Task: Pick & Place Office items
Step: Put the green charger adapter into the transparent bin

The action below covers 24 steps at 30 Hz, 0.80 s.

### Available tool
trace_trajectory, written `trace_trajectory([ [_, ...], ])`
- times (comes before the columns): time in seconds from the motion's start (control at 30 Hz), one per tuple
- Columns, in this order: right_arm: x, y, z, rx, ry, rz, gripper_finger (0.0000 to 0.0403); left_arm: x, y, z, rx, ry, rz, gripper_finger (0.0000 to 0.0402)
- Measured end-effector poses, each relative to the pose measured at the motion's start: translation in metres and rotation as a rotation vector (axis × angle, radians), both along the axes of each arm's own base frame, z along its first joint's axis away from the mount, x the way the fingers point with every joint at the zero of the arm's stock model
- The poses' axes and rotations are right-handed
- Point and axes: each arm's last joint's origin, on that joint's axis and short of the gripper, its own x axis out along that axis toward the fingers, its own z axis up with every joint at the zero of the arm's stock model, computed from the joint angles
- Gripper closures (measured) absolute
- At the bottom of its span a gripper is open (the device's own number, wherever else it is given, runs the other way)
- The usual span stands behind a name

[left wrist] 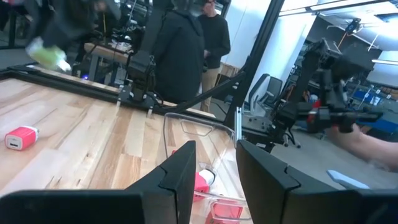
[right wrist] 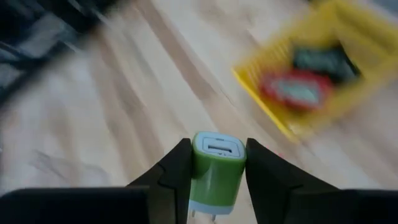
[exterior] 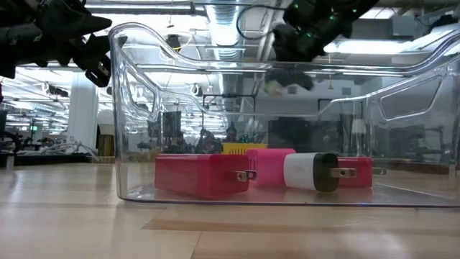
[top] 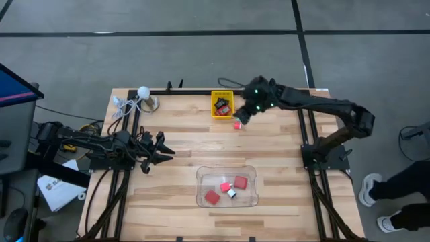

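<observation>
My right gripper (right wrist: 215,163) is shut on a small green charger block (right wrist: 216,160). In the high view it hangs (top: 244,115) just right of the yellow basket (top: 222,105), above the table's far middle. The basket (right wrist: 314,68) holds red and black pieces. One red piece (top: 237,125) lies flat on the wood near the basket. The clear tray (top: 227,186) at the near middle holds red blocks (exterior: 201,175) and a white-and-black plug piece (exterior: 310,171). My left gripper (left wrist: 214,168) is mostly closed and waits over the left side of the table (top: 159,149), facing the tray. My right gripper pinches the green charger block by its two opposite sides (right wrist: 198,163) between the two fingers. The block's pale end with its slot (right wrist: 217,147) points out past the fingertips, and its other end is back between the fingers. It is lifted clear of the table.
A white ball with a cord (top: 142,92) lies at the far left corner. Black frame rails (top: 306,121) run along the table's sides. People stand beyond the table (left wrist: 180,50). Bare wood (top: 188,134) lies between basket and tray.
</observation>
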Motion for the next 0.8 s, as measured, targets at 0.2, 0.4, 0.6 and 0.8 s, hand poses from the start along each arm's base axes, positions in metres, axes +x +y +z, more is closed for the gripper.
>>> trace_trajectory([
  [0.2, 0.03, -0.033, 0.001, 0.051, -0.061, 0.012, 0.0292, 0.0, 0.0, 0.0, 0.007, -0.002, 0.001, 0.0288],
  [0.4, 0.064, -0.082, -0.018, 0.071, -0.042, 0.015, 0.0292, 0.0, 0.0, -0.001, 0.05, -0.003, 0.007, 0.0288],
  [0.6, 0.083, -0.129, -0.029, 0.131, -0.065, 0.004, 0.0292, 0.0, 0.0, -0.002, 0.063, 0.015, 0.012, 0.0288],
  [0.8, 0.083, -0.155, -0.037, 0.165, -0.03, -0.054, 0.0292, 0.0, 0.001, -0.004, 0.069, 0.027, 0.019, 0.0288],
])
